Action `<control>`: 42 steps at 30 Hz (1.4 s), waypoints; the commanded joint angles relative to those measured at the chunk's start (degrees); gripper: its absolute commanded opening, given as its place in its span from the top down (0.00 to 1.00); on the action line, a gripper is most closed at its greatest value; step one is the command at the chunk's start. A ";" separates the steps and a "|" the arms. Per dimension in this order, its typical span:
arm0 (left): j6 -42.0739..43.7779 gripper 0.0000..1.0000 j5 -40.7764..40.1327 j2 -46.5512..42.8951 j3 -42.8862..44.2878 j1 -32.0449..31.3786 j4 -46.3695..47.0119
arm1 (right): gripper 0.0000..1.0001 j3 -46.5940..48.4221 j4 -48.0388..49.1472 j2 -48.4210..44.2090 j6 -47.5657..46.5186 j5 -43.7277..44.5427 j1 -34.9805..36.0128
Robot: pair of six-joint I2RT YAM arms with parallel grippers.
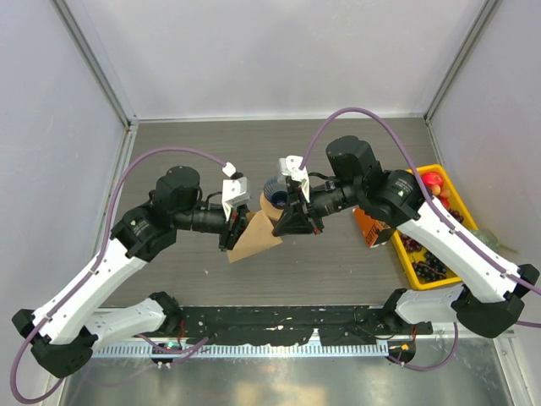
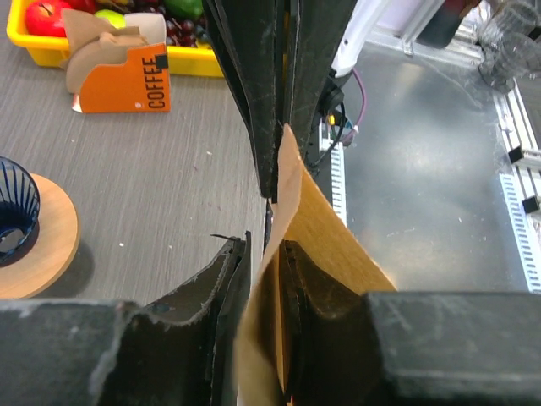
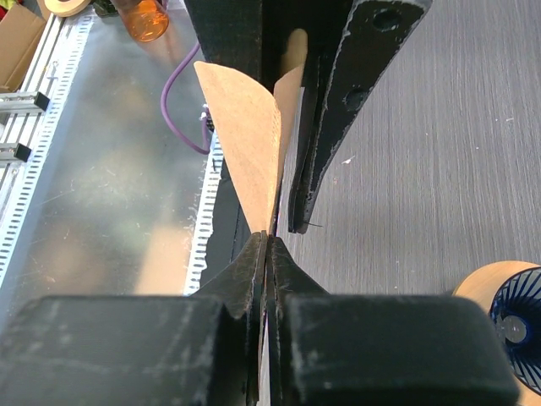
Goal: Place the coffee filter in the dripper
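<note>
Only the right claw [image 1: 292,225] pinches the coffee filter [image 1: 252,242] tightly mid-frame, the left claw still part open around it; if both grip, opposing pulls could tear it short of the dripper [image 1: 275,183].

The coffee filter [image 2: 325,245] is held in the air, one side between the left gripper's [image 2: 264,254] part-open fingers, its other side pinched by the right gripper [image 2: 277,144]. At the left edge sits the dripper [image 2: 30,224]; beyond, an orange COFFEE box [image 2: 127,80] stands before a yellow tray [image 2: 194,61]
</note>
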 commanded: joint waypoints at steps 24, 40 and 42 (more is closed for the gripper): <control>-13.60 1.00 -0.39 -1.57 -2.02 4.61 10.39 | 0.36 7.05 -2.78 0.77 -4.30 6.26 -1.05; -41.75 1.00 -4.17 3.80 1.14 11.56 13.73 | 0.04 -2.98 8.65 -3.72 -17.84 38.27 6.50; -42.72 1.00 -4.17 3.80 0.79 11.74 14.17 | 0.04 -2.71 8.47 -3.10 -18.11 38.28 6.94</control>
